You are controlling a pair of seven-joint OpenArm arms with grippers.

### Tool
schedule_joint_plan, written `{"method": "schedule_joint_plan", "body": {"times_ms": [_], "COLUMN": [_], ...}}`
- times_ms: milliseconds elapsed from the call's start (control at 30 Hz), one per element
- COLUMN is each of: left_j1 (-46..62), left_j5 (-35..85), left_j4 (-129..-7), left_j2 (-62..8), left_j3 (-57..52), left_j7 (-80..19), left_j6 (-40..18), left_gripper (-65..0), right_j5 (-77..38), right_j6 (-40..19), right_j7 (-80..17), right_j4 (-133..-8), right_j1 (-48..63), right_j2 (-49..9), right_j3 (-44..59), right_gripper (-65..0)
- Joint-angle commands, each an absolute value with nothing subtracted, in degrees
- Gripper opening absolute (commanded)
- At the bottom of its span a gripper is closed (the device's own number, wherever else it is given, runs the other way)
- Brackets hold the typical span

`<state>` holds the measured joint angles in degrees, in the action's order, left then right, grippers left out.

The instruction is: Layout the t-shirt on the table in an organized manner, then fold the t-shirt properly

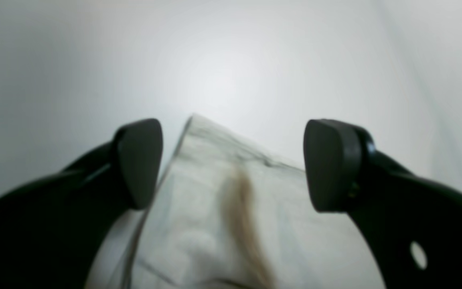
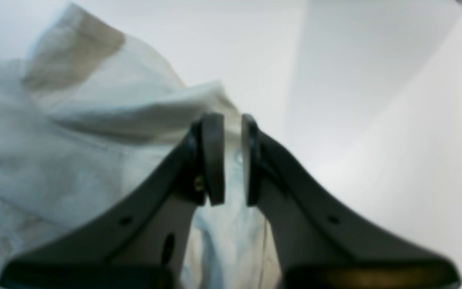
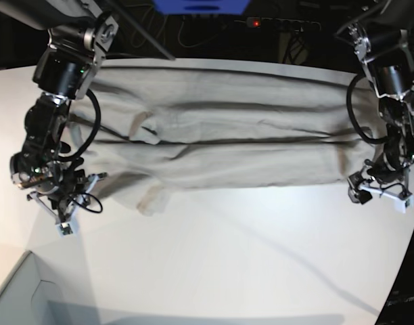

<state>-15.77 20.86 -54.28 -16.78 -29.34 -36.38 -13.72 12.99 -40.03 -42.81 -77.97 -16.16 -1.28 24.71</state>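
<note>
Left gripper [image 1: 233, 164] stands wide apart, its pads clear of the cloth, with a corner of the t-shirt [image 3: 227, 145] lying flat on the table [image 3: 247, 250] between and below them. Right gripper [image 2: 233, 160] shows only a narrow gap between its pads; cloth lies behind and under them, but whether any fabric is pinched cannot be told.

Position: the t-shirt lies across the far half of the table, between the two arms, one end near each gripper.

Orientation: the long axis runs side to side in the base view. The end near the left gripper is straight and flat. The end near the right gripper is bunched, with a loose flap turned toward the near side.

Progress, as a judgement: the garment is stretched out lengthwise and appears doubled along long horizontal creases. Layout is incomplete at the bunched end. A compact final fold is not yet made.
</note>
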Motion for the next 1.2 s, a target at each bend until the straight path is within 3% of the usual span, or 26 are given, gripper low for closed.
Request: {"method": "schedule_joint_plan", "body": {"times_ms": [0, 133, 367, 733, 1067, 1167], "left_j1": [-18.33, -21.41, -21.76, -24.04, -24.04, -24.04], "left_j5": [19.3, 14.73, 13.23, 13.49, 13.41, 13.32], "left_j4": [-53.14, -47.08, -38.81, -32.92, -32.92, -32.92], "left_j2": [-17.63, -17.63, -17.71, -18.33, -18.59, -18.59], "left_j3": [-29.05, -29.14, -28.62, -23.08, -23.08, -23.08], "left_j7": [-35.65, -34.86, -23.78, -19.74, -19.74, -19.74], "left_j6": [-13.32, -13.32, -13.32, -13.32, -13.14, -13.23], "left_gripper": [-11.8, -11.8, -11.9, -13.6, -62.6, -64.6], "right_j5": [12.44, 12.44, 12.44, 12.44, 12.44, 12.44], "right_j6": [-40.0, -40.0, -40.0, -40.0, -40.0, -40.0], "right_j7": [-41.8, -41.8, -41.8, -41.8, -41.8, -41.8], "right_j4": [-78.9, -78.9, -78.9, -78.9, -78.9, -78.81], "right_j1": [-17.27, -17.27, -17.36, -17.36, -17.36, -17.36], "right_j2": [-2.07, -2.07, -2.95, -3.3, -3.3, -3.3], "right_j3": [24.84, 24.92, 24.92, 24.84, 24.84, 24.84], "right_gripper": [-56.0, -56.0, -56.0, -56.0, -56.0, -56.0]}}
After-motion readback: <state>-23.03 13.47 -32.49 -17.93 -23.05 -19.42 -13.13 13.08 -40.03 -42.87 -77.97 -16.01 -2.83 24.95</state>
